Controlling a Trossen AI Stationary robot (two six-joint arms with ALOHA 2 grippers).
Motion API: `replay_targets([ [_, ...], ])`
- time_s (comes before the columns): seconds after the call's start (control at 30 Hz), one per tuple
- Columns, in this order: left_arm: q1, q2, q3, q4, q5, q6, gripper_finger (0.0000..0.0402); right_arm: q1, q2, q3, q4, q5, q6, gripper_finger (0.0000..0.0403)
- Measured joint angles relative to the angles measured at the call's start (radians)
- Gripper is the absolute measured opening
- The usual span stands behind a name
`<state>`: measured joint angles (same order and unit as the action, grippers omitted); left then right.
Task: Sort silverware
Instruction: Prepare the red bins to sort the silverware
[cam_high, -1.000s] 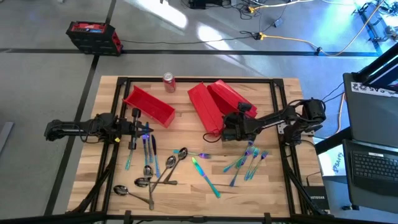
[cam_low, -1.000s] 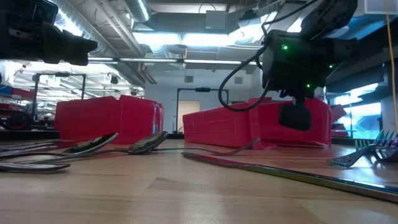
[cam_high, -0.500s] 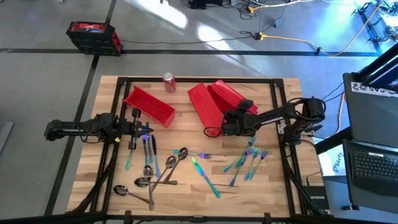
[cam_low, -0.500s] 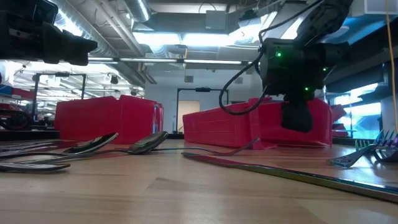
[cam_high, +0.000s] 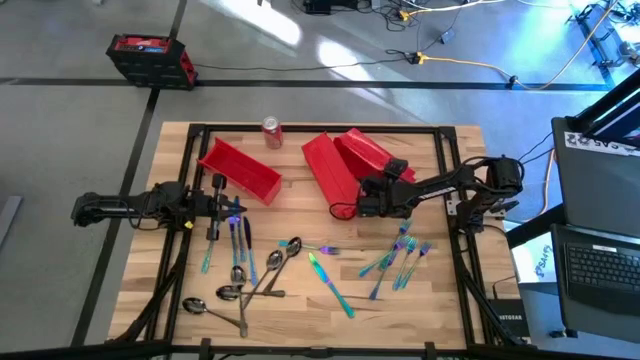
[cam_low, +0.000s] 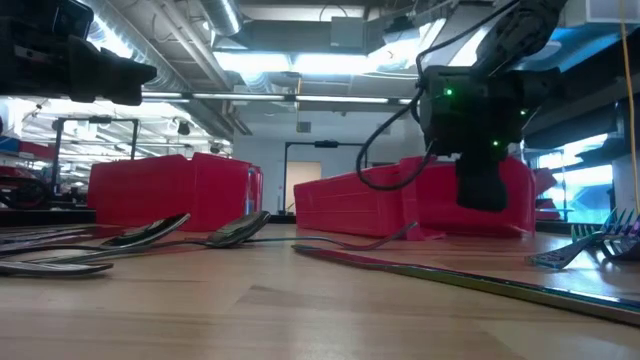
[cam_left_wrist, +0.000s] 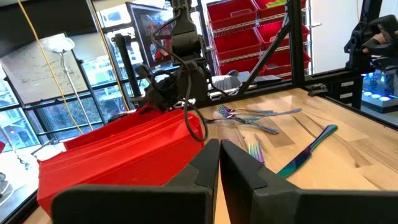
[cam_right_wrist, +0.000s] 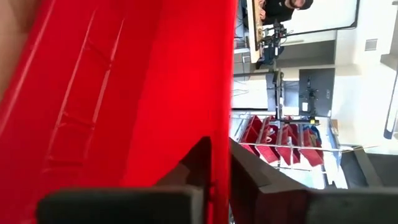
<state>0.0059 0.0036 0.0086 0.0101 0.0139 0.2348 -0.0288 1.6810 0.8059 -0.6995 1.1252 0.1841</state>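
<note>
- The right gripper (cam_high: 362, 206) is seen clamped on the wall of the third red bin; in the right wrist view its fingers (cam_right_wrist: 194, 163) are pressed on both sides of the red rim.
- The third red bin (cam_high: 372, 154) is leaned against the middle red bin on the side away from the left red bin (cam_high: 240, 168).
- The left gripper (cam_high: 222, 206) is held shut and empty just in front of the left red bin.
- The silverware is spread on the wooden table (cam_high: 300, 300), all outside the bins: knives (cam_high: 238, 238) and spoons (cam_high: 240, 280) in front of the left red bin, forks (cam_high: 400, 258) in front of the middle red bin, on the right arm's side.
- A red soda can (cam_high: 271, 130) is stood behind the left red bin.
</note>
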Motion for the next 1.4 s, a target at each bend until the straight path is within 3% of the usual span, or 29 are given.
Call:
replay_targets([
  [0.37, 0.0, 0.0, 0.0, 0.0, 0.0, 0.0, 0.0, 0.0, -0.022, 0.0, -0.086, 0.015, 0.052, 0.0001],
  [0.83, 0.0, 0.0, 0.0, 0.0, 0.0, 0.0, 0.0, -0.035, -0.165, 0.0, -0.207, -0.011, 0.071, 0.0],
  [1.3, 0.0, 0.0, 0.0, 0.0, 0.0, 0.0, 0.0, -0.206, -0.18, 0.048, -0.26, -0.055, 0.1, 0.0],
  [1.4, 0.0, 0.0, 0.0, 0.0, 0.0, 0.0, 0.0, -0.239, -0.18, 0.103, -0.29, -0.13, 0.13, 0.0],
])
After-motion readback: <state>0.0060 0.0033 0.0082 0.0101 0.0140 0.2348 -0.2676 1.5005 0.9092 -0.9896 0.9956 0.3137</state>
